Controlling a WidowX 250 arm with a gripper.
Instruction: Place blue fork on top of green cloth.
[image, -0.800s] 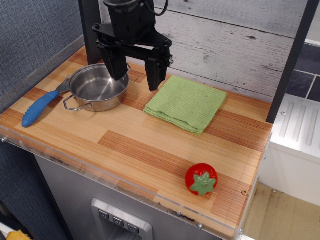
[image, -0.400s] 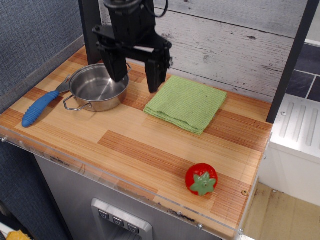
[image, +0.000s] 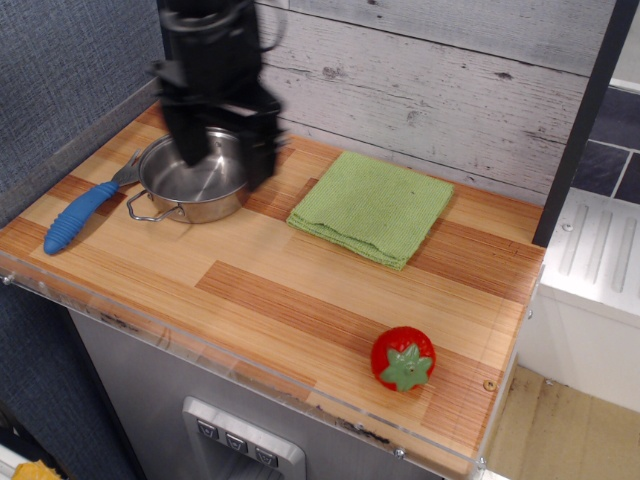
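The blue fork (image: 82, 212) lies on the wooden counter at the far left, its blue handle pointing to the front left and its silver head tucked against the steel pan (image: 190, 182). The green cloth (image: 372, 207) lies flat to the right of the pan, with nothing on it. My black gripper (image: 225, 162) hangs above the pan, blurred by motion, its two fingers spread apart and holding nothing. It is to the right of the fork and left of the cloth.
A red toy strawberry (image: 403, 359) sits near the counter's front right corner. A grey wall runs along the left edge and a pale plank wall along the back. A dark post (image: 580, 125) stands at the right edge.
My gripper has moved left, from between the pan and the cloth to above the pan. The fork, pan, cloth and strawberry have not moved.
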